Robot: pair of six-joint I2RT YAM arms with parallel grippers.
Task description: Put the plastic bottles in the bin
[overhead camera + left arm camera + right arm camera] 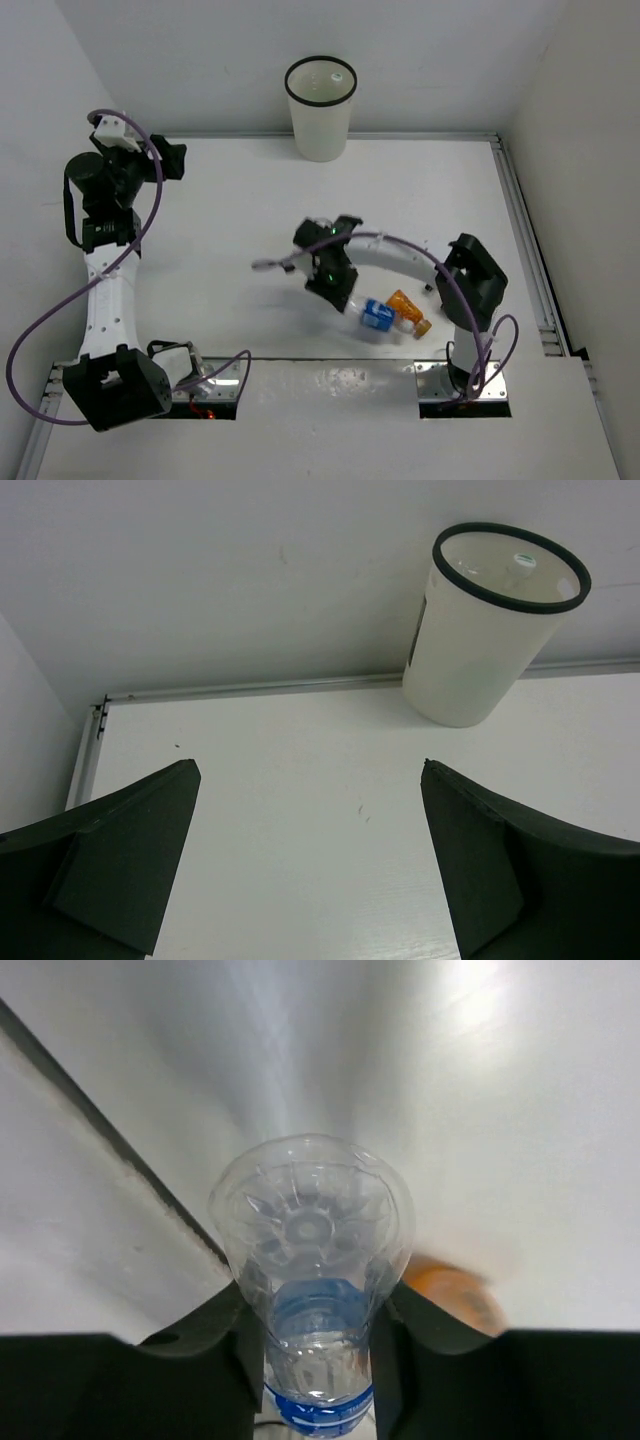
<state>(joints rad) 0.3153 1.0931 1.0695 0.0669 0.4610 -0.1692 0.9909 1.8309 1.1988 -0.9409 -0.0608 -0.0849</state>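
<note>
From above, we see the left arm rise from its base at the near left corner and stretch along the left side of the surface (230,210), its wrist bent so the left gripper (176,160) points towards the far wall. The bin (320,130) stands upright at the far edge, well apart from both arms. The right arm folds at its elbow on the right and curves leftward across the middle, its right gripper (345,292) turned back towards the near right. There the clear bottle with the blue label (377,316) lies, just beside the orange bottle (408,310). In the left wrist view, we see the left gripper (310,770) released, its two dark fingers (130,870) spread wide above bare surface (300,750). The bin (470,670) is ahead and to the right. In the right wrist view, the right gripper (315,1360) is clenched on the clear bottle with the blue label (310,1230). A finger presses each side near the label, and the ribbed base points towards the camera. The orange bottle (455,1295) shows blurred just behind it on the right.
</note>
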